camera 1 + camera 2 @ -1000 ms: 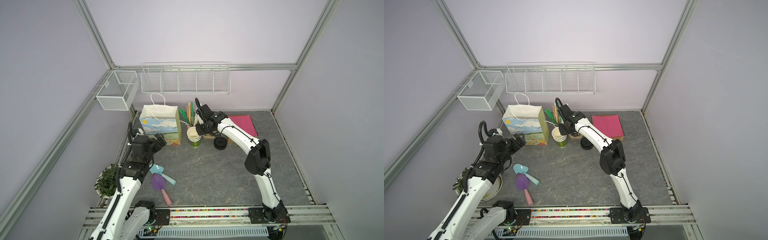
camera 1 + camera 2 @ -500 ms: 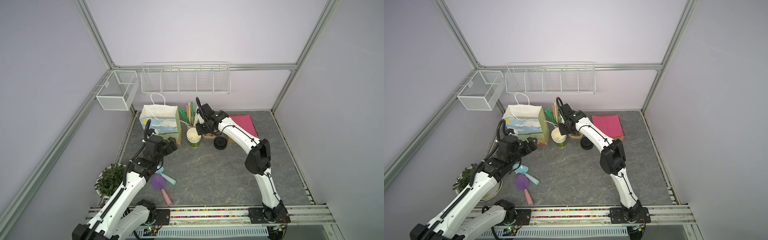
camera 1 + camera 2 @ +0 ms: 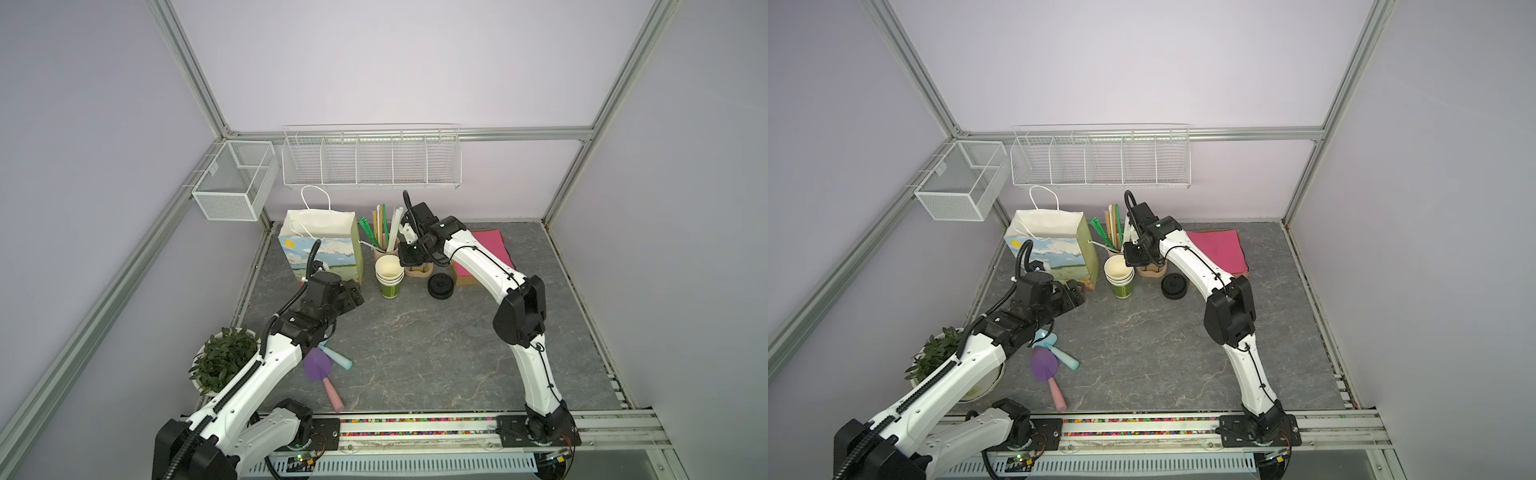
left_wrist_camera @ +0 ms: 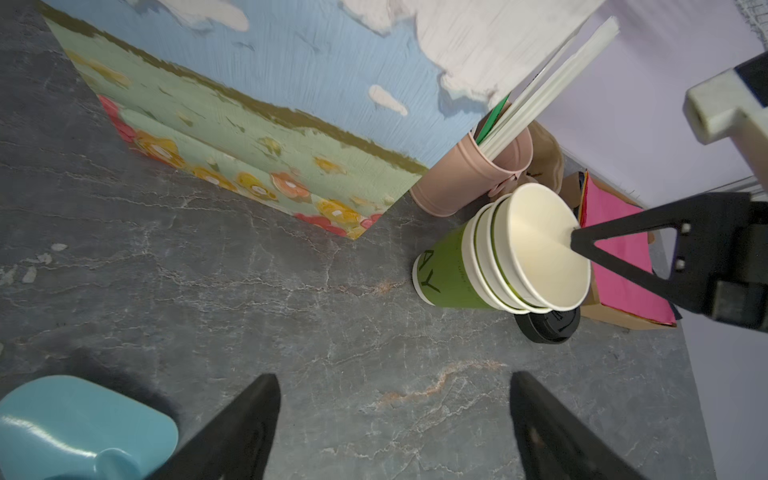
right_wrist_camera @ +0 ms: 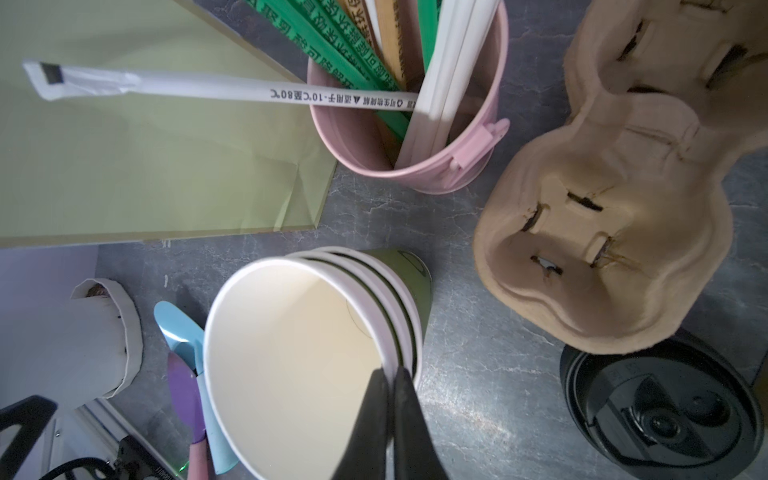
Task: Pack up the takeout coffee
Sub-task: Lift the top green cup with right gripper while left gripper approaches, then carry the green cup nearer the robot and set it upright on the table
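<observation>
A: Nearest us, the left fingers (image 3: 353, 298) hang spread wide, empty, over the bench (image 3: 415, 353).

B: And the takeout coffee?

A: No lidded cup in view. Farther back, the stack of green cups (image 3: 390, 276) stands upright, mouths up, long axis vertical, between paper bag (image 3: 322, 249) and black lids (image 3: 440, 286). The right fingers (image 5: 390, 380) are pinched shut on the rim of the top cup (image 5: 291, 353).

B: Handling?

A: Light, thin paper, I'd judge: crushes easily, may stick in the nest. That rolled rim is the stiffest hold.
</observation>
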